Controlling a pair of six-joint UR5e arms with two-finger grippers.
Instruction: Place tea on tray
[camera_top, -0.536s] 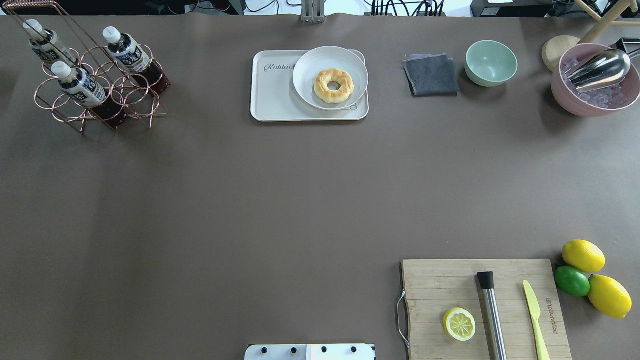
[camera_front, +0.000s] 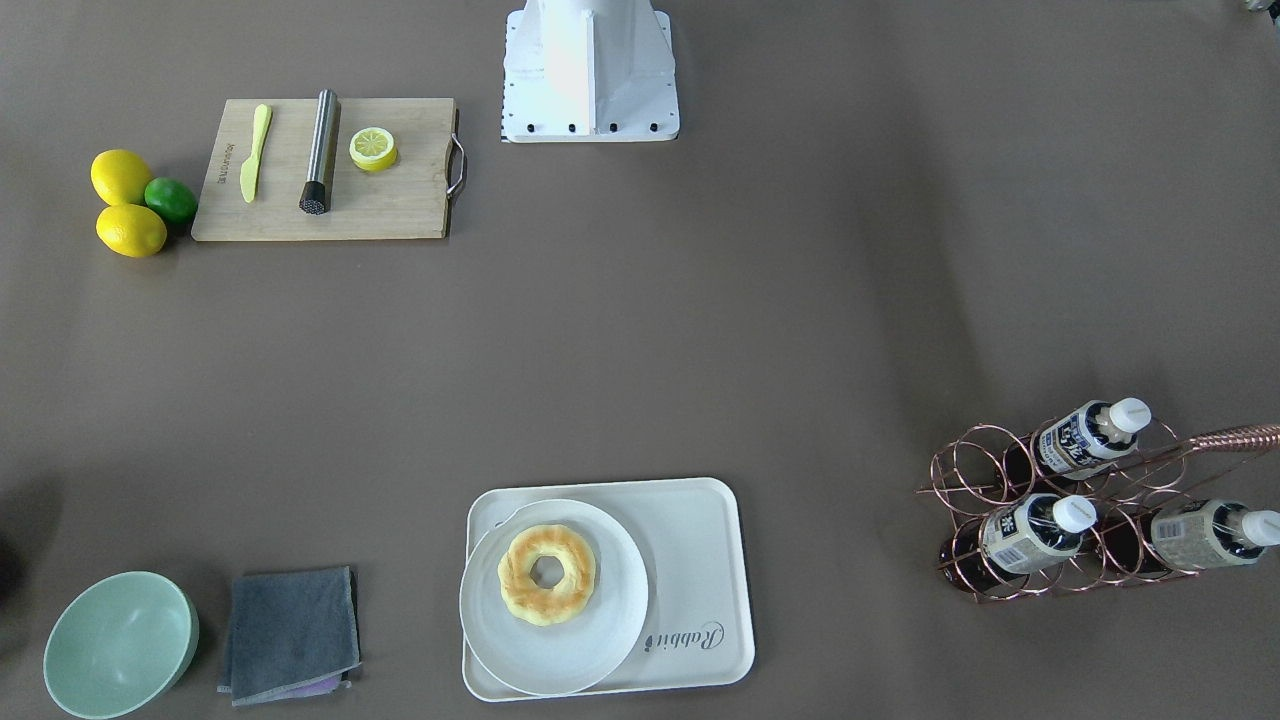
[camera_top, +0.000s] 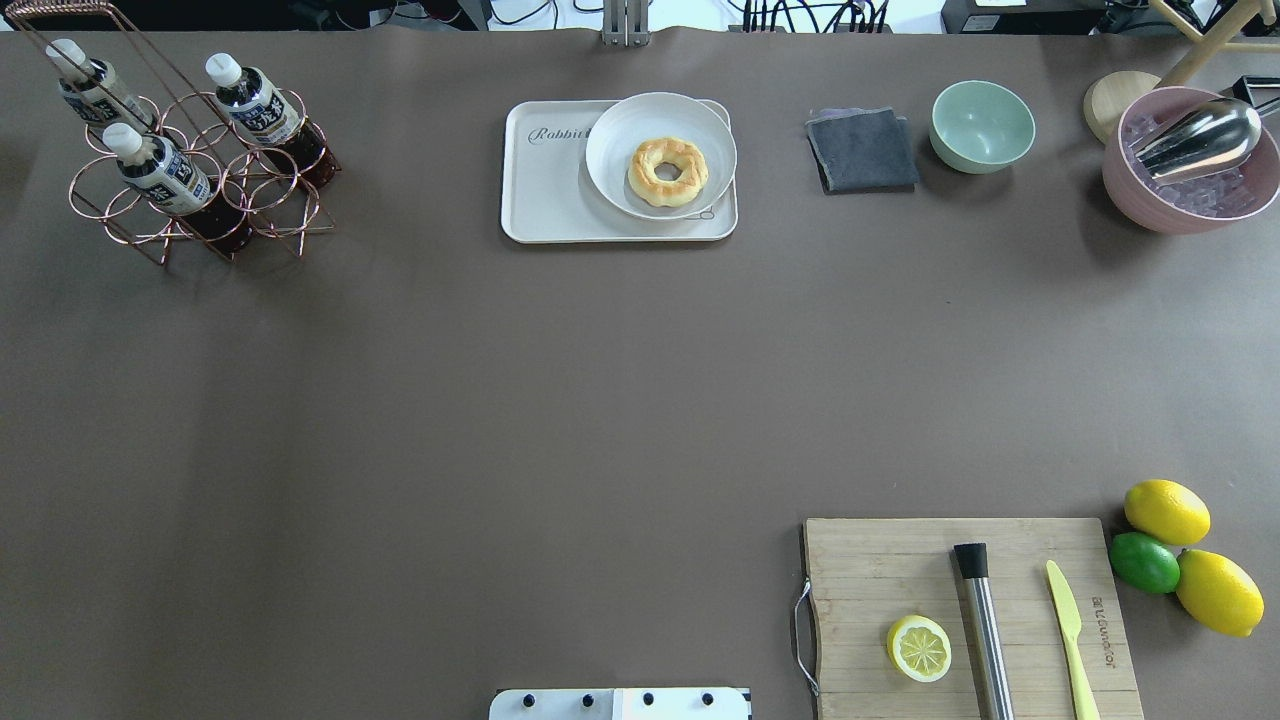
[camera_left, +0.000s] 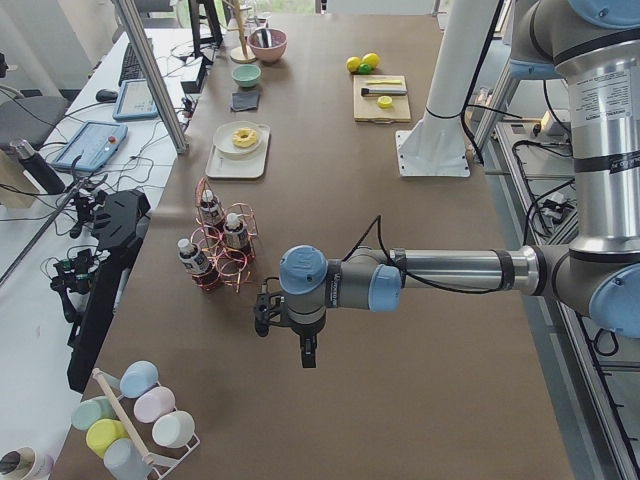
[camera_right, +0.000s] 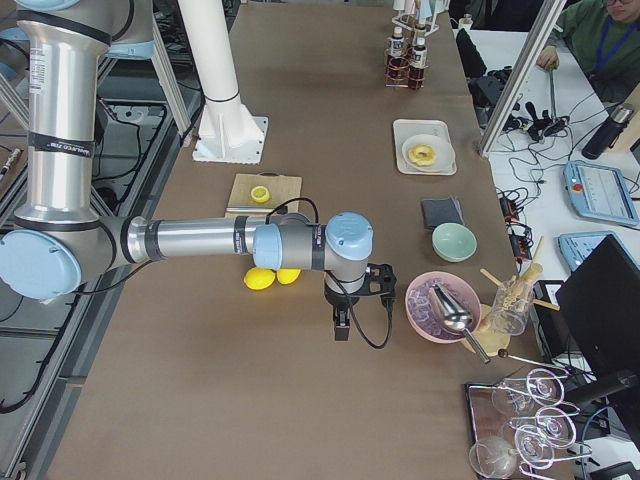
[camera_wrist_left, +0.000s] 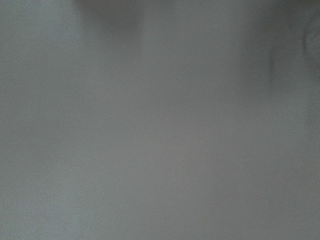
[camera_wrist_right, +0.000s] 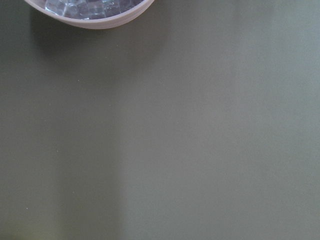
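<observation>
Three tea bottles (camera_top: 158, 170) with white caps stand in a copper wire rack (camera_top: 250, 200) at the table's far left; they also show in the front view (camera_front: 1030, 528). The off-white tray (camera_top: 545, 190) lies at the far middle, and a round white plate (camera_top: 615, 150) with a doughnut (camera_top: 667, 171) covers its right part. My left gripper (camera_left: 306, 355) shows only in the left side view, on the near side of the rack and apart from it. My right gripper (camera_right: 341, 325) shows only in the right side view, beside the pink bowl. I cannot tell if either is open.
A grey cloth (camera_top: 862, 150), a green bowl (camera_top: 982, 125) and a pink bowl of ice (camera_top: 1190, 170) with a metal scoop stand at the far right. A cutting board (camera_top: 880, 570) with a lemon half, muddler and knife lies near right, beside lemons and a lime (camera_top: 1145, 562).
</observation>
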